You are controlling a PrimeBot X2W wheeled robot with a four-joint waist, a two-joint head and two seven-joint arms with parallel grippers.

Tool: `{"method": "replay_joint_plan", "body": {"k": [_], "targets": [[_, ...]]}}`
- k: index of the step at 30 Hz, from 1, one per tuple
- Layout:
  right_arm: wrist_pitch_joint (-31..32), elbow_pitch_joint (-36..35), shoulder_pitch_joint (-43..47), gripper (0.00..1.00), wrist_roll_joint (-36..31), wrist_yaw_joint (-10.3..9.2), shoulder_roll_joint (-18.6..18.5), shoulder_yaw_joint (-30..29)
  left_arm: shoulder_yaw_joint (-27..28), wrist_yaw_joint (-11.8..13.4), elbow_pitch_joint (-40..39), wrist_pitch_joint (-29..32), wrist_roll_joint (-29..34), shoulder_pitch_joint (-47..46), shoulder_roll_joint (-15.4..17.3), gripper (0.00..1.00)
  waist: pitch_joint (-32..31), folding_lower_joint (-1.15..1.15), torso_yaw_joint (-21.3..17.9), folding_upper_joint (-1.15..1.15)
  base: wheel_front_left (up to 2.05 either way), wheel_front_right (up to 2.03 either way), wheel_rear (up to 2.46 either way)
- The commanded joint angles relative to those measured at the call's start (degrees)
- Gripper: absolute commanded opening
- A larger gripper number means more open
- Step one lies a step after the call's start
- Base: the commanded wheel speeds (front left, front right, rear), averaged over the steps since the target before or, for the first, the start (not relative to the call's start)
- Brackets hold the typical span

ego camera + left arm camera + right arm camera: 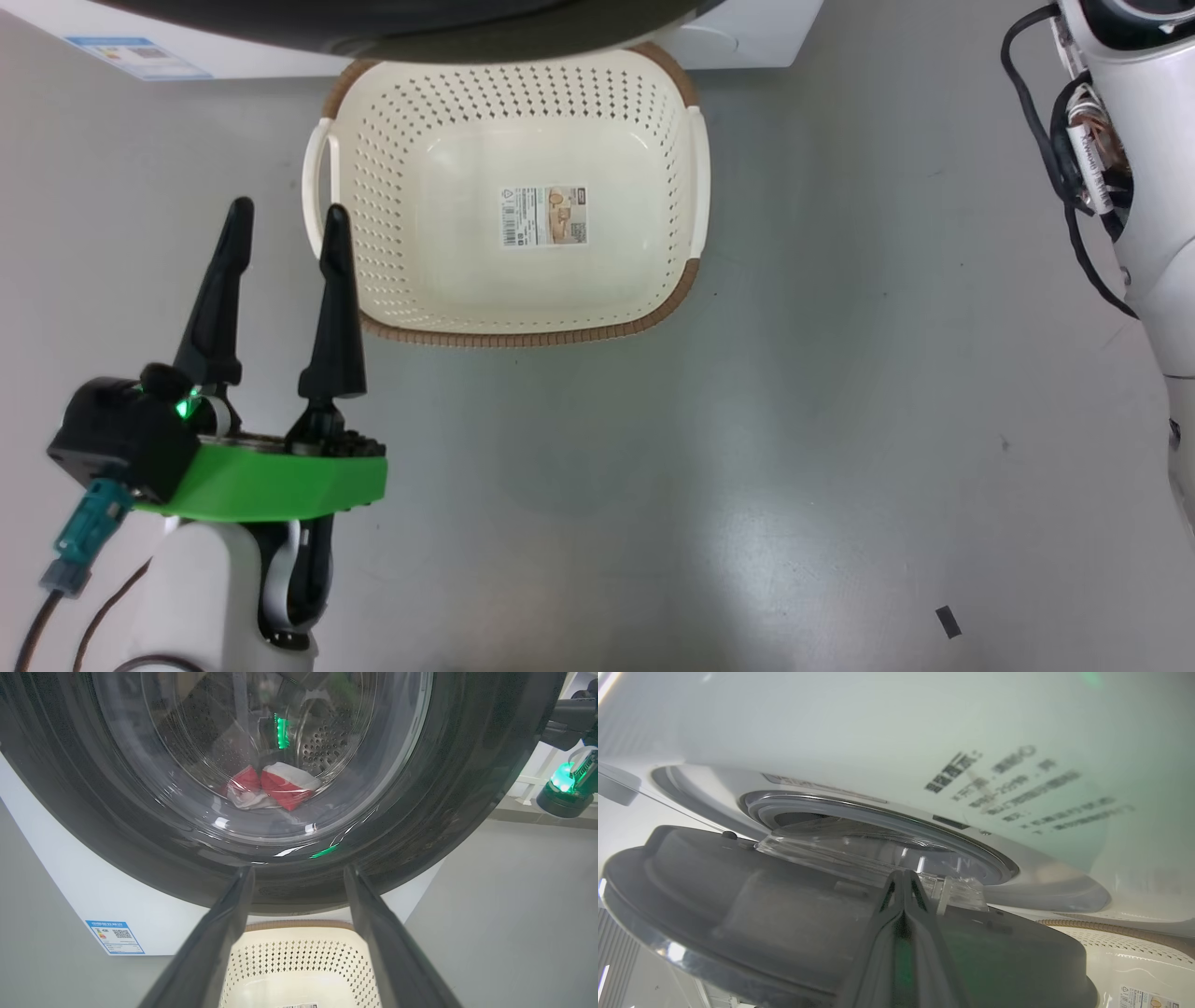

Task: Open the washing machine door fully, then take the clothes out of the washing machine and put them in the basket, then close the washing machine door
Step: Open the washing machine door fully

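My left gripper [288,210] has its fingers spread wide and holds nothing. Straight beyond its tips the washing machine door [420,835] stands in the way. Through its glass the clothes [280,788] lie in the drum. The basket [523,336] sits just right of those tips, partly under the door's rim. My right gripper [903,873] is pressed together behind the ajar door, tips by its glass bowl, facing the washing machine [924,728].

floor [840,420]: smooth grey, sheen | mark [948,622]: small, dark, lower right
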Motion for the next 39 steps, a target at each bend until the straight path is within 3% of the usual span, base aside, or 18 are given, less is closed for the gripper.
{"method": "replay_joint_plan", "body": {"k": [1,20,35,36,38,39], "targets": [[0.82,-2.0,0.78,0.0,-0.56,0.46,2.47,0.68,2.0,0.37,-1.16,-0.43,0.49,0.32,1.33,1.0,-0.3,0.0,-0.3,0.0,0.0,0.0,0.0],[5.04,-1.37,4.86,0.0,-2.47,0.46,2.15,4.37,2.01,0.51,0.15,-0.43,2.1,1.6,1.33,1.0,-5.12,0.0,-1.88,0.0,0.0,0.0,0.0],[1.85,-1.16,7.76,0.01,-2.69,0.46,2.19,3.43,1.64,0.37,1.79,-0.43,1.89,1.88,1.33,1.0,-6.14,0.0,-2.28,0.0,0.0,0.0,0.0],[0.71,-1.14,8.06,0.33,-2.81,0.46,2.23,3.02,1.68,0.33,1.9,-0.43,1.95,1.95,1.33,1.0,-6.28,0.0,-2.4,0.0,0.0,0.0,0.0],[-1.73,-1.23,8.89,0.43,-2.91,0.46,2.33,2.09,1.86,0.2,2.1,-0.43,2.13,2.17,1.33,1.0,-6.6,0.0,-2.76,0.0,0.0,0.0,0.0],[-3.11,-1.27,9.39,0.53,-3.23,0.46,2.27,1.75,1.99,0.13,2.21,-0.43,2.25,2.31,1.33,1.0,-6.77,0.0,-2.97,0.0,0.0,0.0,0.0]]}}
